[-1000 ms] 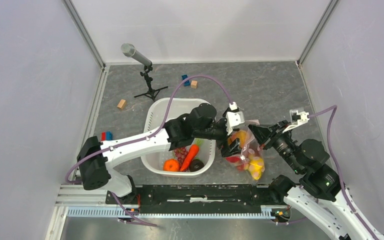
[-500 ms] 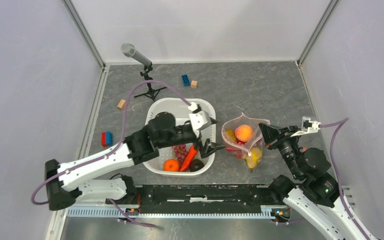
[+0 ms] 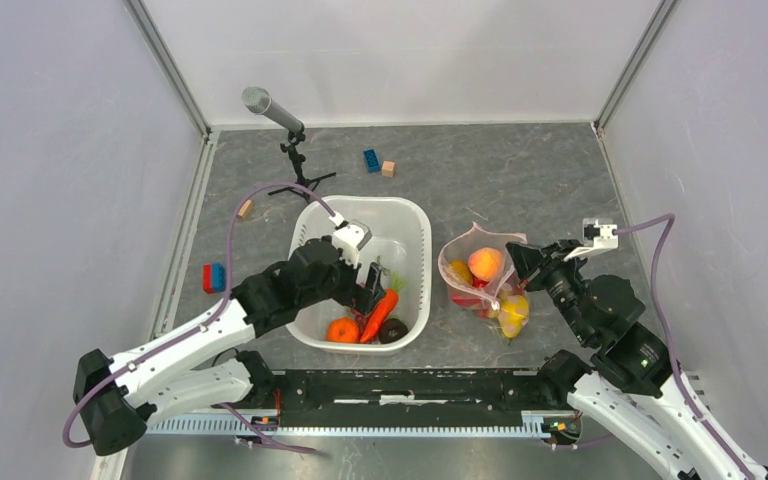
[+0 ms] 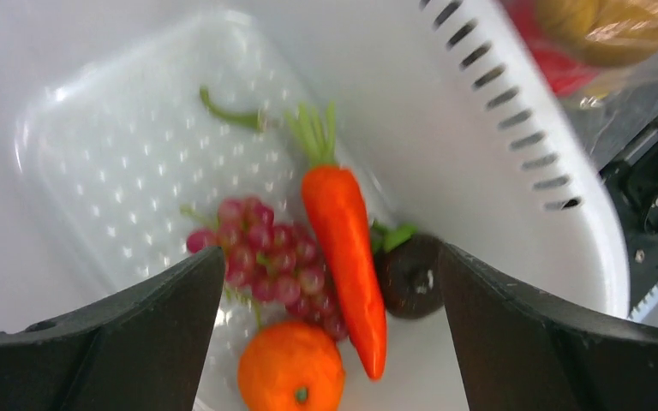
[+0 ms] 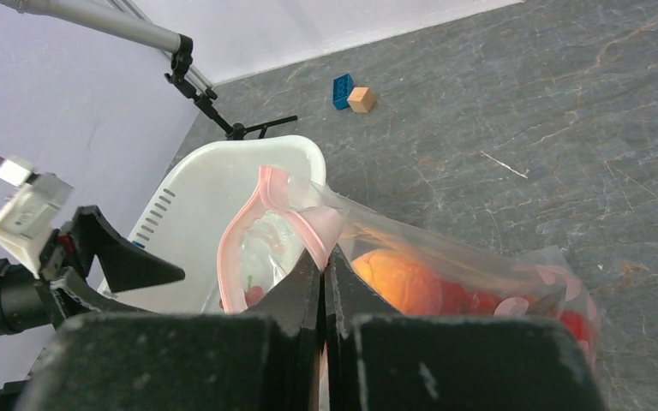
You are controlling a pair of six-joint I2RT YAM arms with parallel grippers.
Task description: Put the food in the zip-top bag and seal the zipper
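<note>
Grey marbled tabletop (image 3: 520, 180), plain pale lilac walls (image 3: 60, 150), metal corner posts (image 3: 170, 70), even diffuse light

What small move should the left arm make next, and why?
Probably lower the open left gripper onto the carrot and close: it lies between the spread fingers in the basin, while the right gripper holds the zip-top bag open.

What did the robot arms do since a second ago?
The left gripper pulled back from the bag to the white basin and hangs open over the carrot. The right gripper kept pinching the bag's mouth; the basin stayed put.
</note>
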